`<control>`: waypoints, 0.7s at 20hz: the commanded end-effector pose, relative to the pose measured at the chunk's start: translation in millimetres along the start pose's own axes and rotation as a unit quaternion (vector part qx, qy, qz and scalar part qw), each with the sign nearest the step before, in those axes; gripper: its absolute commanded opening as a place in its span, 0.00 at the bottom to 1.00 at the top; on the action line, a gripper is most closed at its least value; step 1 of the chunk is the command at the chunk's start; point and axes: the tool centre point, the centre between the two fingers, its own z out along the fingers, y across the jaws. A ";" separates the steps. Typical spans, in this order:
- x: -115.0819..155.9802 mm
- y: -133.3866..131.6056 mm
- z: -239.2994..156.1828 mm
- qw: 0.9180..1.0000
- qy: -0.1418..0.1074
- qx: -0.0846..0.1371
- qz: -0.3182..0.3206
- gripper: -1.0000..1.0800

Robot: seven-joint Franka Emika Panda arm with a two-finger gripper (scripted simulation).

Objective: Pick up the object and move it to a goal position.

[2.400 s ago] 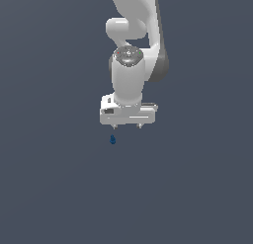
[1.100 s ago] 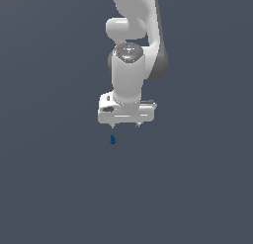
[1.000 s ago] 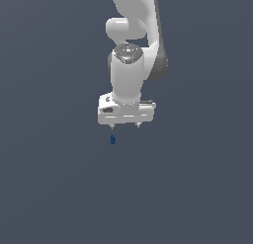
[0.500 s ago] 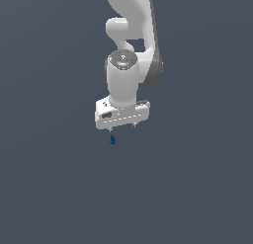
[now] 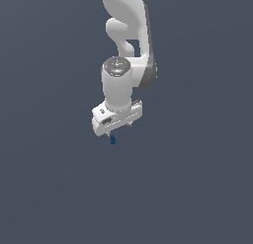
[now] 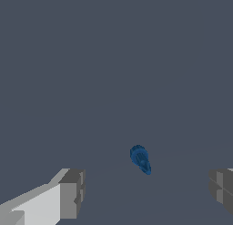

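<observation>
**Inspector A:** Wrist view first, read left to right. One pale finger (image 6: 68, 194) stands at one side, the object (image 6: 140, 159), a small dark blue blob, lies in the gap, and the other finger (image 6: 221, 186) shows at the far edge. The fingers stand wide apart and neither touches the blob. Finding: the hand (image 6: 145, 192) is open and empty.

**Inspector B:** Exterior view agrees. The hand (image 5: 116, 131) hangs just above the object (image 5: 112, 139), which sits beneath it on the worktop (image 5: 188, 188), nearer the finger on the exterior view's left than centred. Contact cannot be confirmed either way at this scale.

**Inspector A:** Progress?

**Inspector B:** Approach appears largely complete. Grasp not made, lift not begun, transfer outstanding. No goal marker is visible in either view, so its place cannot be stated.
</observation>
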 end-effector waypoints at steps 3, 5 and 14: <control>-5.3 4.1 8.8 0.998 -0.001 0.002 -0.055 0.96; -7.6 5.8 12.7 0.997 -0.001 0.003 -0.079 0.96; -18.3 13.0 29.8 0.982 -0.001 0.008 -0.187 0.96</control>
